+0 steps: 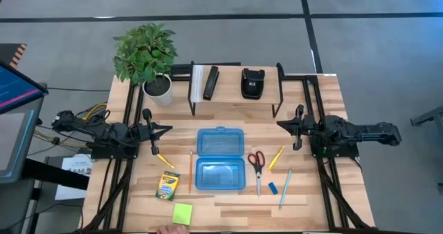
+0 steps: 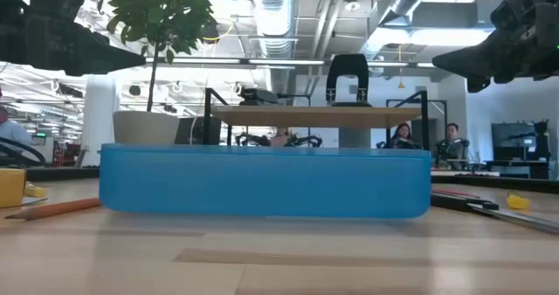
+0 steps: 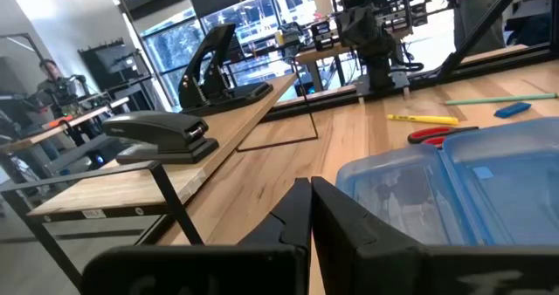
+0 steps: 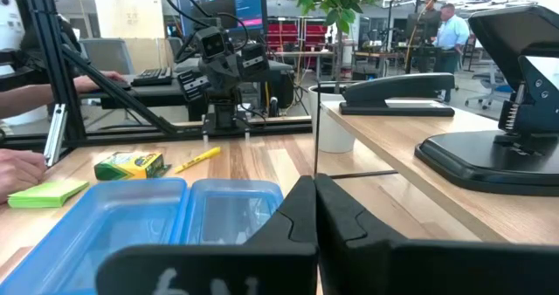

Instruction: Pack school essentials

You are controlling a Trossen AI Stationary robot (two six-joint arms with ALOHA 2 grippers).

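Right of case (image 2: 262,183), scissors (image 1: 257,166) seen low

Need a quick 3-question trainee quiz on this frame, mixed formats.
1. True or false: the blue case lies open at the table's middle.
2. Which lies nearest the lime sticky-note pad? A) scissors B) crayon box C) plant
3. Fill in: the left tool and right tool are both ____, holding nothing.

Key: 1 true; 2 B; 3 shut.
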